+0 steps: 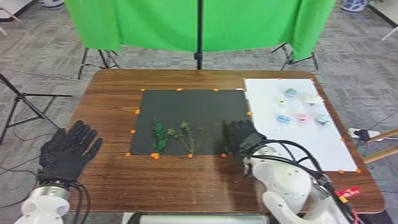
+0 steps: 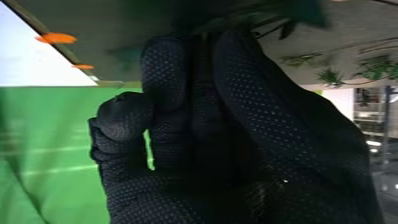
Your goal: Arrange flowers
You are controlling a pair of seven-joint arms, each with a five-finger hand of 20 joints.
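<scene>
right hand near green sprigs

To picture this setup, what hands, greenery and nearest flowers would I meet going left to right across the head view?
Left hand, leafy green sprig, thin branching greenery, right hand, blue flower, pink flower, pale bluish flower.

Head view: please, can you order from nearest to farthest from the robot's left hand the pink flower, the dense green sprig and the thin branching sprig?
From the left hand:
1. Dense green sprig, left part of the black sheet.
2. Thin branching sprig, just right of it.
3. Pink flower, on the white sheet, right side.
</scene>
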